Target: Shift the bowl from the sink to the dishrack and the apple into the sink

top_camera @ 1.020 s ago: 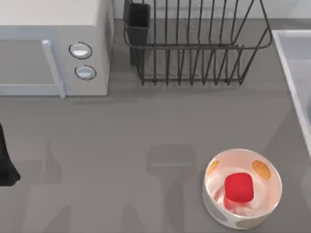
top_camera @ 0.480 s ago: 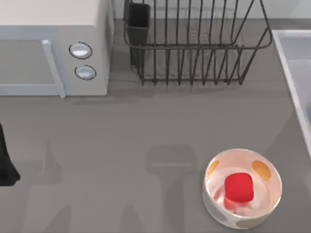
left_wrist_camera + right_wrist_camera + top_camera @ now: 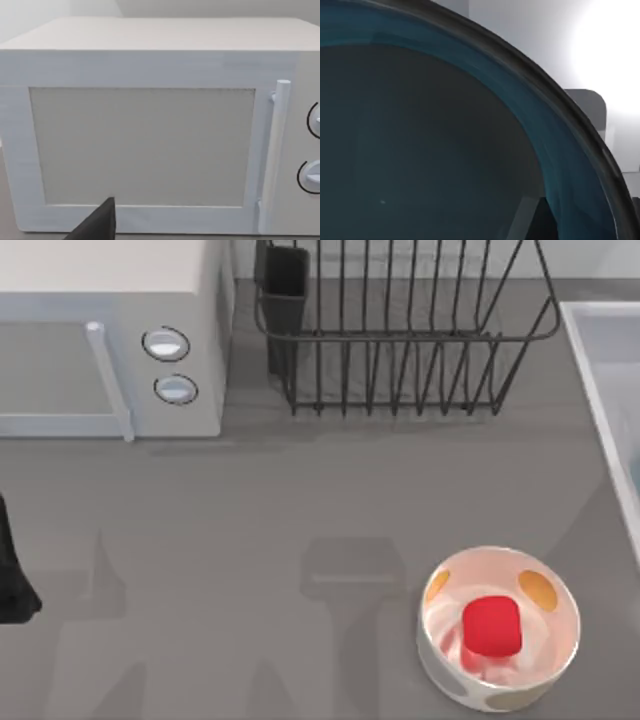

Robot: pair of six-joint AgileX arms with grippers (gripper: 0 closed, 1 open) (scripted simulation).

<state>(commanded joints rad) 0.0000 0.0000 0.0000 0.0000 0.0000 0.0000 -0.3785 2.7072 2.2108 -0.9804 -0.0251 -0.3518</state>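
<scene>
- Progress looks slight, going by how things lie: neither object sits at its goal, so both transfers are left to do.
- Left arm (image 3: 12,575) is parked at the table's left edge, facing the white microwave (image 3: 110,335) with its door closed; a dark fingertip (image 3: 97,225) shows in the left wrist view, but whether that gripper is apart or together cannot be told.
- Dishrack (image 3: 405,330), at the back centre beside the microwave, has nothing between its upright bars, and the black utensil cup (image 3: 286,285) at its left corner appears to hold nothing.
- White bowl (image 3: 498,628) with orange spots stands at the front right of the table; the apple (image 3: 491,626) rests inside it, well apart from the sink.
- Sink (image 3: 600,370) runs along the right edge, only its raised pale rim and a strip of basin in frame.
- Bowl (image 3: 445,140) looms very close in the right wrist view, its teal inner wall curving under a dark rim, so the right arm seems to be at it in the sink; a grip cannot be confirmed.
</scene>
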